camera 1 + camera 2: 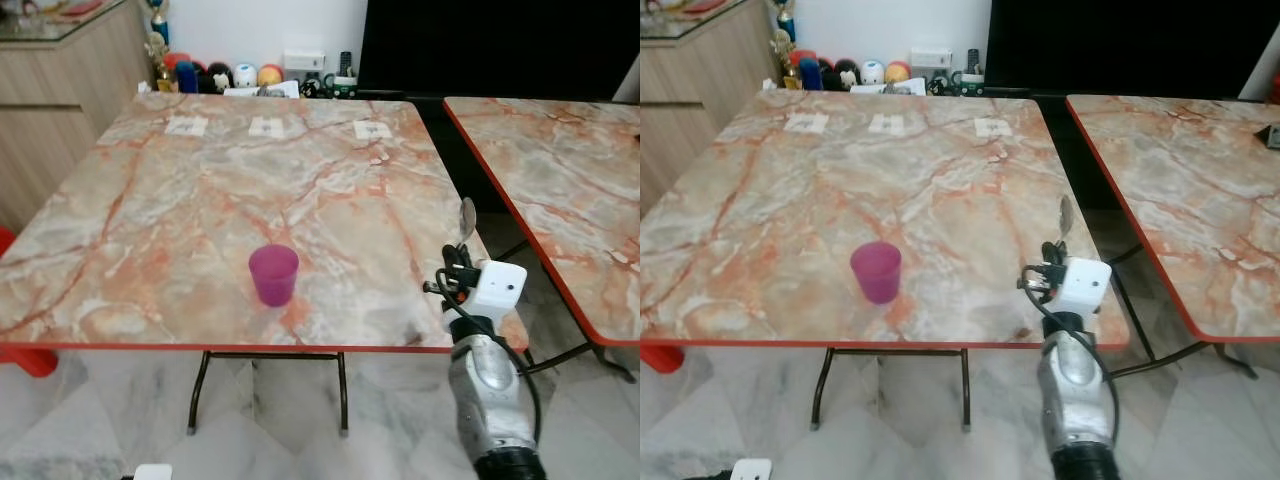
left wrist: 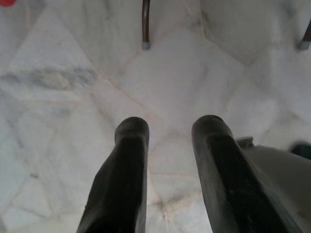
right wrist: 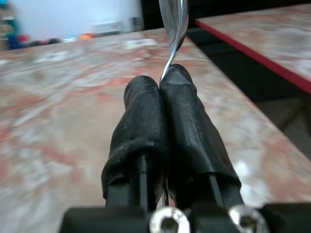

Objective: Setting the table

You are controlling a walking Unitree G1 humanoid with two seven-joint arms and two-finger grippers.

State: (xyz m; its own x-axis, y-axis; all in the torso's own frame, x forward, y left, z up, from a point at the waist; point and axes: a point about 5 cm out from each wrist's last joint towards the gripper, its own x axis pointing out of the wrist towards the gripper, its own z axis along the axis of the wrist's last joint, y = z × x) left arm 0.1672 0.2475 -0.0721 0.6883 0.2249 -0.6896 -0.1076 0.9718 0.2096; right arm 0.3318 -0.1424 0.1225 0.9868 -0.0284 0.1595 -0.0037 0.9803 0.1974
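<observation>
Cup (image 1: 273,274), magenta plastic, is seen upright on the marble-patterned table (image 1: 200,200), near the front edge and left of centre; its mouth faces up and its contents cannot be made out. A spoon (image 1: 466,221) is held by the right gripper (image 3: 162,82) at the table's front right corner, well apart from the cup. The two black fingers (image 3: 141,121) are pressed together with the thin metal handle pinched between their tips (no gap is visible). The spoon's long axis is carried on beyond the fingertips, bowl end away from the wrist, rising toward the far side of the table. The left gripper (image 2: 167,127) is hung low over the pale marble floor (image 2: 58,77), near a table leg (image 2: 145,24); its fingers are parted and nothing is held. A second table (image 1: 570,180) with a red edge is noted to the right.
</observation>
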